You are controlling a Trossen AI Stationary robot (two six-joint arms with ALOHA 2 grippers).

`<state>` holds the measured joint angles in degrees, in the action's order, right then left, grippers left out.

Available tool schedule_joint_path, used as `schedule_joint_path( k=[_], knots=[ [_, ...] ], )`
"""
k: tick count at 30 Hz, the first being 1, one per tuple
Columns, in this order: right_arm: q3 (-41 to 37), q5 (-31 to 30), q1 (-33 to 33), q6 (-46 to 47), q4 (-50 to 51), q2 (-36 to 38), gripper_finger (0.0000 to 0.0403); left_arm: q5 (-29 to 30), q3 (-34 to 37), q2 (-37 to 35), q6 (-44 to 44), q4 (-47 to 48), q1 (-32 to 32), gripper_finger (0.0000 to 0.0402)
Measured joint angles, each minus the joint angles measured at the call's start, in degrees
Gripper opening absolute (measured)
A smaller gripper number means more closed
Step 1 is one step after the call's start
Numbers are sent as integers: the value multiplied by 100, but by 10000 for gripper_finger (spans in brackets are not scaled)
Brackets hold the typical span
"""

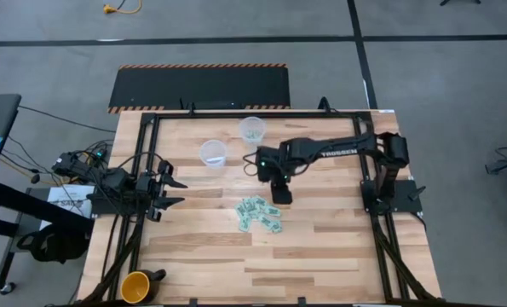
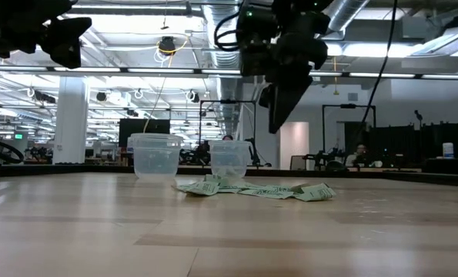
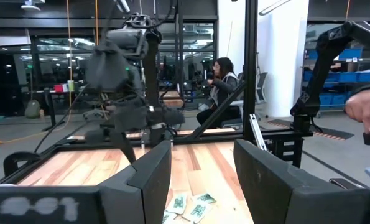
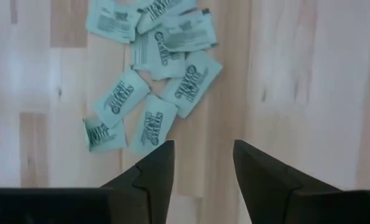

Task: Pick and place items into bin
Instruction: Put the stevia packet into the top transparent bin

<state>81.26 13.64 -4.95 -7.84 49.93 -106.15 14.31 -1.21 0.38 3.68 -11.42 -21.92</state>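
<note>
Wooden tabletop (image 1: 321, 247) carries a heap of mint-green packets (image 1: 260, 214) near its middle, two clear cups (image 1: 213, 153) beyond them. Right gripper (image 1: 280, 193) hangs above the heap's right edge, fingers apart and empty. Left gripper (image 1: 175, 192) waits at the left, fingers spread.

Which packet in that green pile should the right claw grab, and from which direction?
Take the packet at the pile's near edge, nearest the open right claw. It lies flat on the table, so come straight down and pinch across its narrow width; its neighbours overlap, so expect some nudging.
</note>
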Motion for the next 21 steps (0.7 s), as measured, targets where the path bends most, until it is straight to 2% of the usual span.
schedule_joint_path(
  k=[5, 10, 15, 21],
  knots=[
    [-166, -579, 403, 779, -79, 0, 164, 2, 0, 0, 26, 0, 1, 166],
    [-347, -702, 745, 1527, -393, 0, 167, 4, 0, 0, 245, 41, 1, 166],
    [-352, -1303, 1035, 2167, -419, 0, 164, 7, 0, -2, 312, 175, 1, 166],
    [-352, -1380, 1183, 2548, -610, 0, 164, 148, -2, -1, 47, 864, 6, 166]
  ],
)
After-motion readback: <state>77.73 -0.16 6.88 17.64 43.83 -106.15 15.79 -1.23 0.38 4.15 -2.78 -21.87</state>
